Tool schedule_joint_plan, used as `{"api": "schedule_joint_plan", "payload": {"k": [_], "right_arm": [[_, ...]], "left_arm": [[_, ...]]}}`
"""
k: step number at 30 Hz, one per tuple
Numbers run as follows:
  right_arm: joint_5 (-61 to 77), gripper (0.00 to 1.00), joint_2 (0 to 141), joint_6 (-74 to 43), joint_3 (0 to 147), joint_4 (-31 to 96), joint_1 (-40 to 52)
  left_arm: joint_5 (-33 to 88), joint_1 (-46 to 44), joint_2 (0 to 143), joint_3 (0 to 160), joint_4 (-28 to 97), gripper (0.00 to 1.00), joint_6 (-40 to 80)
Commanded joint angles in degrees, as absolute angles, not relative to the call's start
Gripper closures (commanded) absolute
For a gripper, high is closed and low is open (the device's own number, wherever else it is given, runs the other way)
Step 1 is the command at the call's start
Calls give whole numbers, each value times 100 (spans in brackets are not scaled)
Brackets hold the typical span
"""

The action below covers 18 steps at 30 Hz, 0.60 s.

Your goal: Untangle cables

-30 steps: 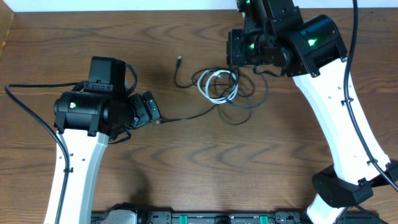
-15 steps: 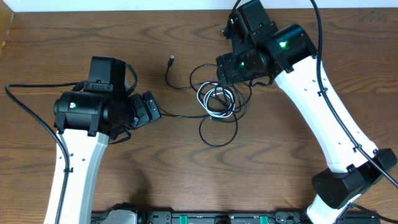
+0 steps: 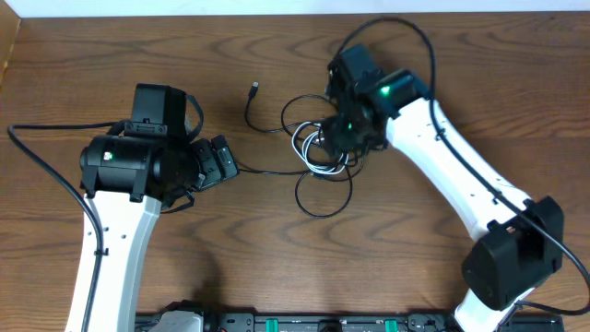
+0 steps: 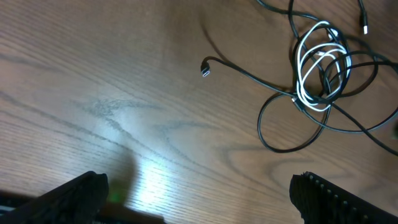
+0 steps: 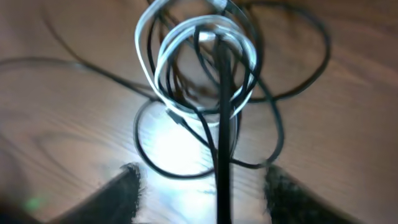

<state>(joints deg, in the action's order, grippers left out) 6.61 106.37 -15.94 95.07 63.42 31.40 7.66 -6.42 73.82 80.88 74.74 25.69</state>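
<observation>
The cables lie tangled at mid-table: a short white coil with black loops through and around it. One black plug end points to the back, and another black strand runs left toward my left gripper. That gripper is open and apart from the tangle. In its wrist view the left gripper holds nothing, with the white coil at upper right. My right gripper hovers over the tangle. In the right wrist view the right gripper is open, a black cable passing loose between the fingers.
The brown wooden table carries only the cables. A pale wall strip borders the back edge. Thick black arm wires trail off the left arm and arch over the right arm.
The right arm swung from the back down over the tangle, and its jaws went from shut to open. The cables stayed at mid-table, and a black loop spread toward the front.
</observation>
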Motion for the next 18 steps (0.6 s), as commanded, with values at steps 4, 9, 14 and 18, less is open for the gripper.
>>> {"api": "schedule_joint_plan", "payload": {"k": [4, 9, 14, 18], "right_arm": [[897, 99, 10532, -1699, 9426, 6147, 3192], [1111, 99, 10442, -1712, 10641, 6587, 3109], [1109, 99, 10256, -1710, 13050, 7183, 3087], [1105, 99, 10053, -1710, 14344, 7124, 3085]], "left_arm": [[814, -611, 7382, 8123, 7498, 2, 2600], [814, -611, 7382, 8123, 7498, 2, 2600], [814, -611, 7382, 8123, 7498, 2, 2600], [814, -611, 7382, 8123, 7498, 2, 2600]]}}
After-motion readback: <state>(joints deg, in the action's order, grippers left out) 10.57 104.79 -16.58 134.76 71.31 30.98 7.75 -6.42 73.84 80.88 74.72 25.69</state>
